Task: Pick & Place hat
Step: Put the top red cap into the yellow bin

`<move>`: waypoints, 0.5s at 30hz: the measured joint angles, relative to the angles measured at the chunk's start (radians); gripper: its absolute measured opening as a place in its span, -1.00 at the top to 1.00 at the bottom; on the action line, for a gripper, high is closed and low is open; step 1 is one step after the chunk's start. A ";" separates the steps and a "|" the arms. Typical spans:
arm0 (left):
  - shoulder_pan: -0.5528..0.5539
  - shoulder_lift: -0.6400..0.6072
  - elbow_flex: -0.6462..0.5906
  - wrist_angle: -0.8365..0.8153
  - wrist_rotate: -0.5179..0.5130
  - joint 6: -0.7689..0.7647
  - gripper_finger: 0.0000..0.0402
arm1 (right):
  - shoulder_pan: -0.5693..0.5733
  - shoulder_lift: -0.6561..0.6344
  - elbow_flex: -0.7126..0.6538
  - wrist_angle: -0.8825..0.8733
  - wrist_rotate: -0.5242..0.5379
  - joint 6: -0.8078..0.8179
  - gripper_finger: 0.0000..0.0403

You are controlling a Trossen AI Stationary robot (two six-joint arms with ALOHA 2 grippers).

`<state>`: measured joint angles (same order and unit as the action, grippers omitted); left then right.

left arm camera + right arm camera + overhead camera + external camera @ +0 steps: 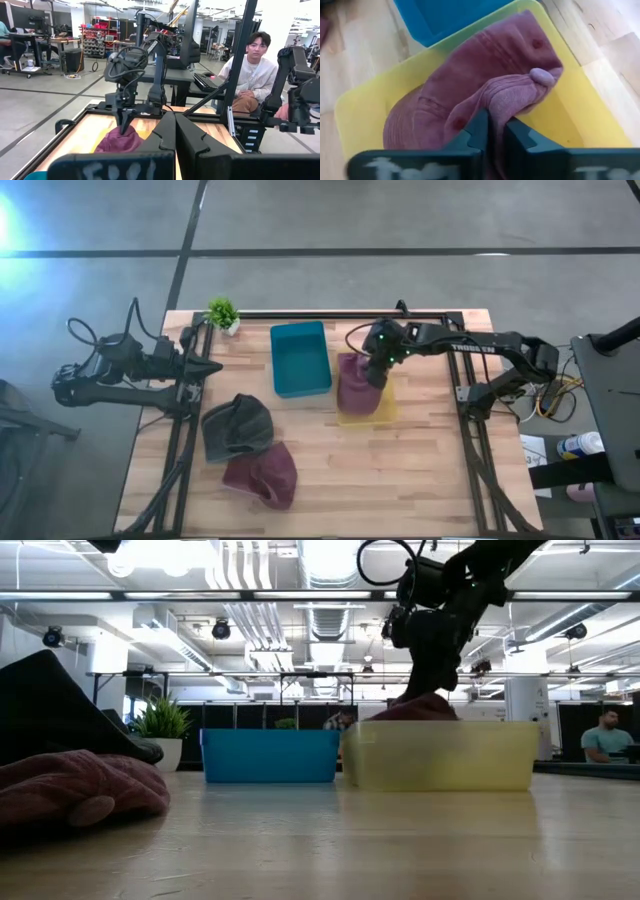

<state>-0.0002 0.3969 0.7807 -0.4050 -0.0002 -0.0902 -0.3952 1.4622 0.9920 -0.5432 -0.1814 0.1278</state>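
Note:
A maroon corduroy hat (485, 75) lies in a yellow bin (570, 110) right of the table's middle; it also shows in the high view (352, 388) and the low view (425, 708). My right gripper (495, 131) stands over it, pointing down, shut on its cloth (375, 375). My left gripper (212, 367) is shut and empty at the table's far left edge. A dark grey hat (237, 427) and a second maroon hat (262, 475) lie on the table at the near left, the grey one overlapping the maroon one. My right gripper pinches a raised fold of the hat's crown (512, 102) between its two fingers, next to the button on top. The fingers come from above, pointing down. The rest of the hat lies in the yellow bin, bunched up toward the fingers.
A blue bin (300, 358) stands just left of the yellow bin (388, 412). A small potted plant (223, 313) stands at the far left corner. A person (250, 70) sits beyond the table's right side. Bare wood lies toward the near right.

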 joint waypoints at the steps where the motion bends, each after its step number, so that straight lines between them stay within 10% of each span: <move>1: 0.000 0.000 0.000 0.000 0.000 0.000 1.00 | -0.002 0.000 0.000 0.002 0.001 0.000 0.73; 15: 0.000 0.000 0.000 0.000 0.000 0.000 1.00 | 0.011 -0.063 0.007 0.083 0.212 0.004 -0.12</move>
<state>-0.0005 0.3973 0.7807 -0.4050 -0.0005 -0.0899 -0.3843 1.3993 0.9990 -0.4600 0.0307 0.1313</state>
